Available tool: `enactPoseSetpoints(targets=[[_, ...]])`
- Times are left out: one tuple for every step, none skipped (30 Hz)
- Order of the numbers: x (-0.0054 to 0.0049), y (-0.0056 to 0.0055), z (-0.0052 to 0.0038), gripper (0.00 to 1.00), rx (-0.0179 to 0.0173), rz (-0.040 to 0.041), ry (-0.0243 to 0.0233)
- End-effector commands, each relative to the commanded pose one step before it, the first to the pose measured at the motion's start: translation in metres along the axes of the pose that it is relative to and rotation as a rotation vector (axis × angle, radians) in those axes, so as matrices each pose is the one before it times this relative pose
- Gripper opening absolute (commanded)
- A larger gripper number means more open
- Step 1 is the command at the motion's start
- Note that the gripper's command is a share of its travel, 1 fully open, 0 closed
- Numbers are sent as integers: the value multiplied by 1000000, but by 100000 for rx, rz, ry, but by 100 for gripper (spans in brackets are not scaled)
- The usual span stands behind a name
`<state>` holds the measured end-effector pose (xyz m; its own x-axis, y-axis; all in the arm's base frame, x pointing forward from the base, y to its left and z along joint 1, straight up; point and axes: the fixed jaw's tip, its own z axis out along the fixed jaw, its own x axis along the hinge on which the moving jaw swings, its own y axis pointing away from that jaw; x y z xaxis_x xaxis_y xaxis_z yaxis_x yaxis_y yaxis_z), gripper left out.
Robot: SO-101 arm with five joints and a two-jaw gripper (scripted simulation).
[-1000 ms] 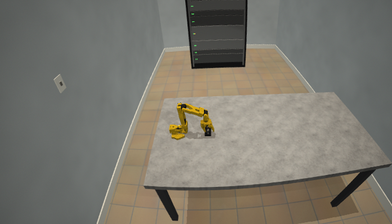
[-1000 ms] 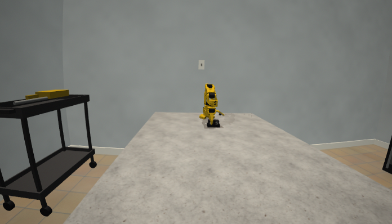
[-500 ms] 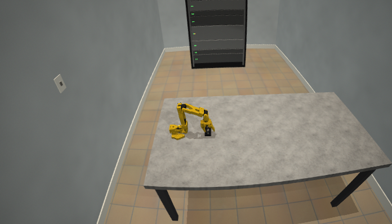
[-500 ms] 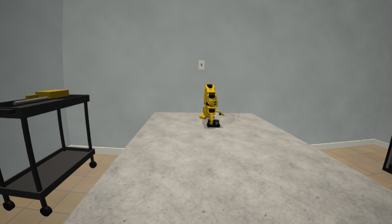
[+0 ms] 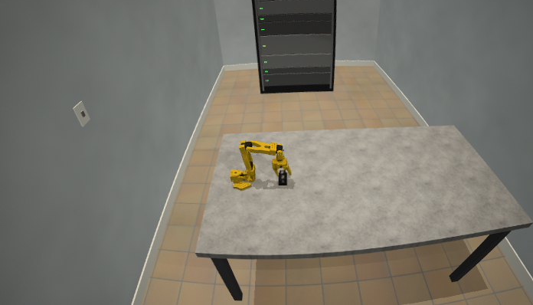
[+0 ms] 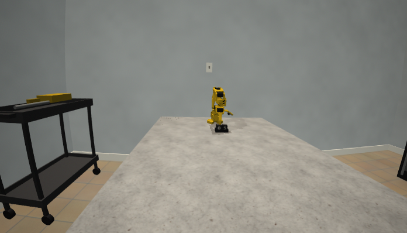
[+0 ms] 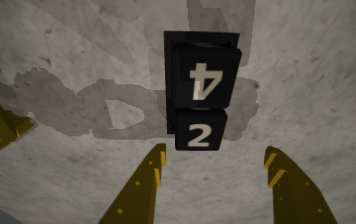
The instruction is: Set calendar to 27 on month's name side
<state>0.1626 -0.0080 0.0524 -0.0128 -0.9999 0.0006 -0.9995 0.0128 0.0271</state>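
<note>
A small black calendar tray [image 7: 170, 75] [image 5: 282, 183] [image 6: 221, 130] stands flat on the grey table [image 5: 373, 191] and holds two black cubes side by side. In the wrist view the far cube [image 7: 206, 80] shows a 4 on top, turned upside down. The near cube [image 7: 199, 135] shows a 2 on top. In the exterior view the faces toward the camera read 0 [image 6: 218, 127] and 5 [image 6: 224, 127]. My gripper [image 7: 216, 149] [image 5: 282, 170] is open. It hangs just above the near cube, with its yellow fingers spread wider than the cube and clear of it.
The arm's base [image 5: 240, 177] stands near the table's left edge. A black cart [image 6: 45, 109] with yellow parts stands off the table to the left. A dark server rack [image 5: 294, 30] stands at the far wall.
</note>
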Motion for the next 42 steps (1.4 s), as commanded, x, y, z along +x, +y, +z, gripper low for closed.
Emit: enactPoseSetpoints(targets=[[1305, -5892, -22988, 36, 6350, 1487, 41], [-12, 412, -2536, 36, 0, 0, 0], [-8, 392, -2162, 36, 0, 0, 0], [-9, 348, -1775, 36, 0, 0, 0], [-5, 287, -1375, 36, 0, 0, 0], [-7, 213, -998, 36, 0, 0, 0], [-2, 142, -657, 36, 0, 0, 0], [-4, 81, -359, 36, 0, 0, 0], [1, 34, -140, 36, 0, 0, 0], [0, 5, -24, 36, 0, 0, 0], [0, 0, 0, 36, 0, 0, 0], [0, 0, 0, 36, 0, 0, 0], [-1, 1, -1, 36, -2, 0, 0], [0, 0, 0, 36, 0, 0, 0], [0, 0, 0, 36, 0, 0, 0], [0, 0, 0, 36, 0, 0, 0], [0, 0, 0, 36, 0, 0, 0], [0, 0, 0, 36, 0, 0, 0], [0, 0, 0, 36, 0, 0, 0], [0, 0, 0, 36, 0, 0, 0], [0, 0, 0, 36, 0, 0, 0], [0, 0, 0, 36, 0, 0, 0], [0, 0, 0, 36, 0, 0, 0], [0, 0, 0, 36, 0, 0, 0], [0, 0, 0, 36, 0, 0, 0], [0, 0, 0, 36, 0, 0, 0], [0, 0, 0, 36, 0, 0, 0], [0, 0, 0, 36, 0, 0, 0], [0, 0, 0, 36, 0, 0, 0], [1, 4, 0, 36, 2, 3, -2], [-6, -1, -12, 36, 3, 25, 1], [0, 11, -25, 36, 16, 63, 2], [-12, 21, -49, 36, 31, 126, 0], [-11, 31, -80, 36, 44, 198, -1], [-17, 48, -111, 36, 69, 286, 2], [-28, 63, -154, 36, 91, 390, 2], [-33, 85, -198, 36, 119, 503, 2], [-38, 100, -247, 36, 147, 625, 2], [-49, 126, -303, 36, 179, 757, 0], [-59, 147, -353, 36, 213, 899, -3], [-62, 168, -409, 36, 247, 1047, -5], [-71, 194, -465, 36, 282, 1194, -7]])
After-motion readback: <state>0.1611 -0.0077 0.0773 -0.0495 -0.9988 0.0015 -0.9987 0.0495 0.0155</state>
